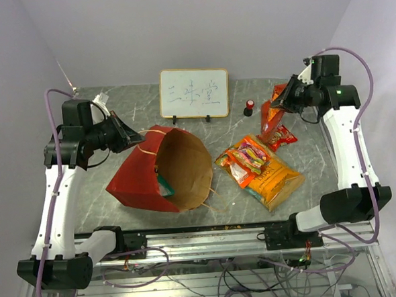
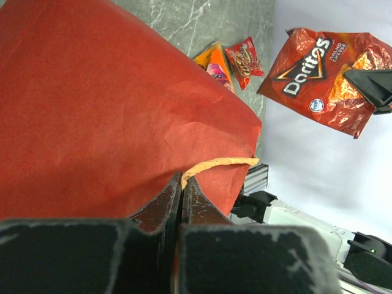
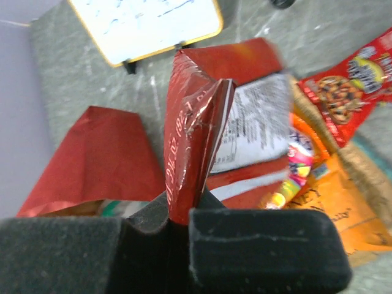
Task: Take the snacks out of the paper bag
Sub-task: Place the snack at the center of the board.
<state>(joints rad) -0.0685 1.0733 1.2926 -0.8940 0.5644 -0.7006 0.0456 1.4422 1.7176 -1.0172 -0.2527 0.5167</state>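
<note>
The table is a grey, marble-veined slab set into a corner of plain pale walls, with a small whiteboard propped at its far edge and a little red-capped bottle standing just beside it. The paper bag lies on its side left of centre, red outside, its brown mouth gaping toward the right. A teal-white packet shows just inside the opening. The left gripper has its fingers pressed together on the bag's thin string handle. Over on the far right, the right gripper is clamped on a top corner of the red Doritos bag, which hangs below it, well apart from the paper bag. Between the two, the other snacks sit in a loose heap on the stone: an orange chip bag, a bright multicoloured packet overlapping it, and a small red packet near the Doritos bag's lower end.
</note>
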